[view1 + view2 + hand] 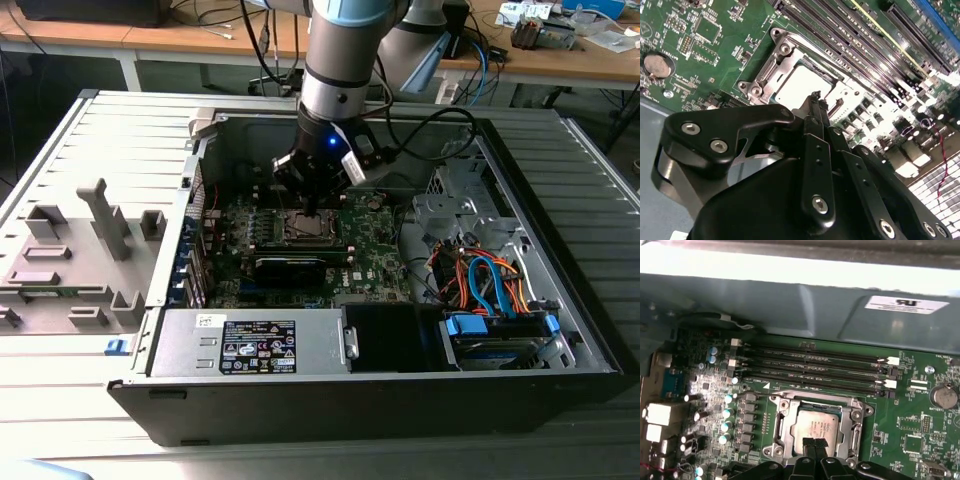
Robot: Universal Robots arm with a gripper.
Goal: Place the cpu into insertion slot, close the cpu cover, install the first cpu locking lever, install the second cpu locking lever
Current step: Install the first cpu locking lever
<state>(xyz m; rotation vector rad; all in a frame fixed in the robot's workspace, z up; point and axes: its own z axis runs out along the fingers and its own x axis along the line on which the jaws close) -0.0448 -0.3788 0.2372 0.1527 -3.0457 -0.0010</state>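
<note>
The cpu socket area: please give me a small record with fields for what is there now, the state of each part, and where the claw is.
cpu: silvery-grey chip seated in the insertion slot
cpu cover: metal frame lying down around the chip, its top showing through the window
claw: fingertips together, directly over the chip's near edge in the first wrist view
claw contents: nothing seen held
locking levers: cannot tell their state
surroundings: green motherboard, long memory slots beside the socket, inside an open computer case

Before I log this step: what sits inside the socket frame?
The silvery chip lies inside the socket frame. The closed fingers cover the chip's near edge, and whatever lies under the chip is hidden.
</note>
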